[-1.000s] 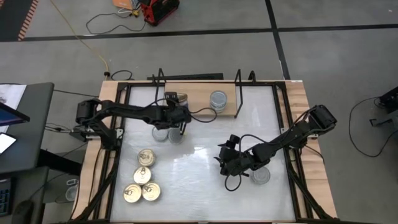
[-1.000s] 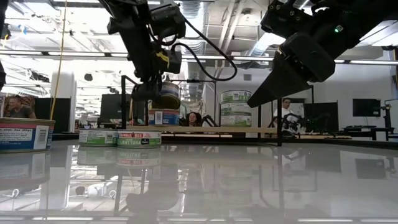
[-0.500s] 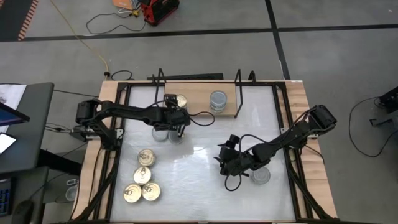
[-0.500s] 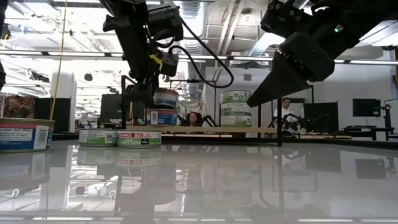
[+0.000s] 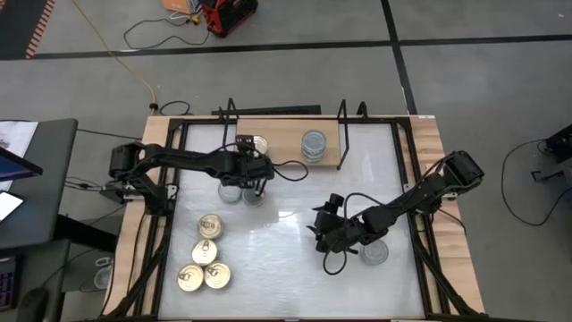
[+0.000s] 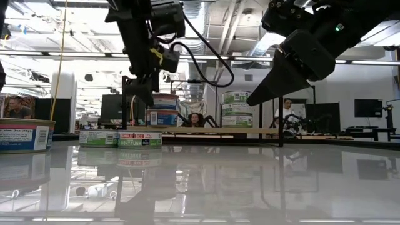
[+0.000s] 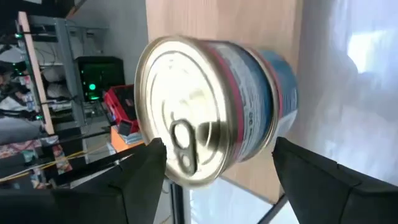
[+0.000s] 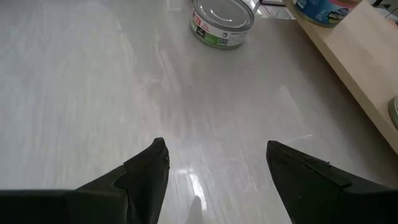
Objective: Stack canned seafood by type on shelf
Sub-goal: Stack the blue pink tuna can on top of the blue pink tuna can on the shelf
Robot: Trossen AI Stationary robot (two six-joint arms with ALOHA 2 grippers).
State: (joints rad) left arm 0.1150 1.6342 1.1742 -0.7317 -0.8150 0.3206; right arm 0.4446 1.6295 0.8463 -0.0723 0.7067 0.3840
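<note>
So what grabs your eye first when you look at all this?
Probably the gold-lidded tin on the shelf at the table's far edge, with the left arm's open fingers on either side of it. Then the cluster of four gold tins near the table's front left, and the right gripper hovering mid-table.

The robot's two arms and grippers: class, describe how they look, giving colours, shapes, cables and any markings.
Both arms are black and jointed, each ending in a two-finger gripper. The left gripper and right gripper carry dark, tapering, wedge-like fingers. Black cables loop loosely along each arm. In the low view, a yellow tag or band shows on the left wrist, and a small green light shows on the right arm.
</note>
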